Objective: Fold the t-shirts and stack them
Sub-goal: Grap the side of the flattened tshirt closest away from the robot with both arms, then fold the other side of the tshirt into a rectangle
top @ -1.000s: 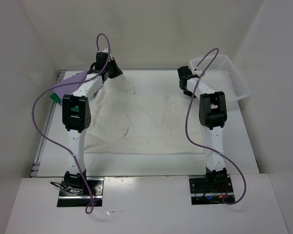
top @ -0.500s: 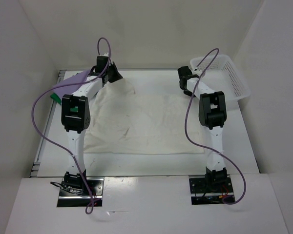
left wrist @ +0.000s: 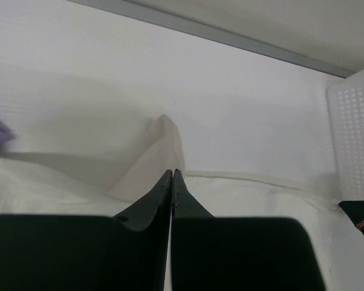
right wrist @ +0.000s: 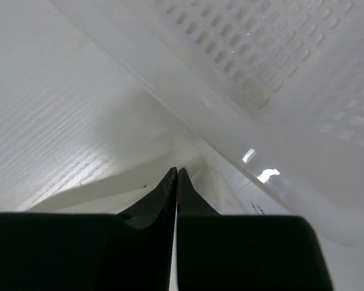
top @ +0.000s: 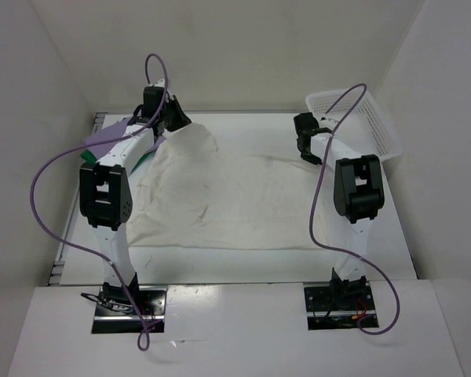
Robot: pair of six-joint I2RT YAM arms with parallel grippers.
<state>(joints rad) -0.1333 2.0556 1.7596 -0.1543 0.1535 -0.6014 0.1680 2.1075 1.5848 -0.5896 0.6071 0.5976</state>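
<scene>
Far-left edge of the table [top: 235, 263]: a lavender t-shirt [top: 108, 135] lies bunched along the rim, partly hidden under the left arm. A strip of the green t-shirt [top: 88, 155] shows just beside it on the near side.
Left gripper [top: 175, 124]: clenched on the far-left corner of the cream t-shirt [top: 228, 196]. In the wrist view its two black fingers [left wrist: 145, 209] meet tip to tip, and a small peak of cream cloth stands up from between them.
Lifted corner: held up off the table like a tent, with the cloth sloping down from it to the flat part of the shirt.
Cream t-shirt: spread wide and wrinkled over the middle of the table, between the two arms. Its near edge lies fairly straight. A low ridge runs along its far side from one gripper toward the other.
Right gripper [top: 306, 153]: clenched, tips pressed together at the shirt's far-right corner. Its wrist view shows a thin fold of cream cloth caught at the tips, low over the table and just beside the basket wall.
Mesh basket [top: 377, 126]: white plastic, at the table's far-right corner, near the right gripper; its inside cannot be made out.
Cables [top: 43, 188]: a purple one loops off each arm, from wrist down to base.
</scene>
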